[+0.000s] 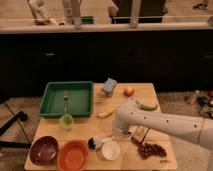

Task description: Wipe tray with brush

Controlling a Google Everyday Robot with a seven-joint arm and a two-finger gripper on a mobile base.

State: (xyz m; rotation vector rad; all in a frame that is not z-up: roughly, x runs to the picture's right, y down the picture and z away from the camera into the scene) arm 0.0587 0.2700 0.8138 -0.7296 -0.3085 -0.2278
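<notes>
The green tray [80, 107] lies at the back left of the wooden table, with a metal fork [65, 100] inside it. The brush lies on the table at the front middle, its black bristle head [92, 143] to the left and its white handle [104, 140] pointing right. My gripper [121, 136] hangs down from the white arm [160, 122] right at the handle's right end. The arm's wrist hides where they meet, so I cannot tell whether it touches the handle. The tray is well to the left and behind the gripper.
A small green cup [66, 121] stands in front of the tray. A purple bowl [44, 150], an orange bowl [73, 155] and a white bowl [110, 150] line the front edge. Grapes [150, 149], a banana [106, 114], a blue sponge [110, 86] and an orange fruit [129, 91] lie around the arm.
</notes>
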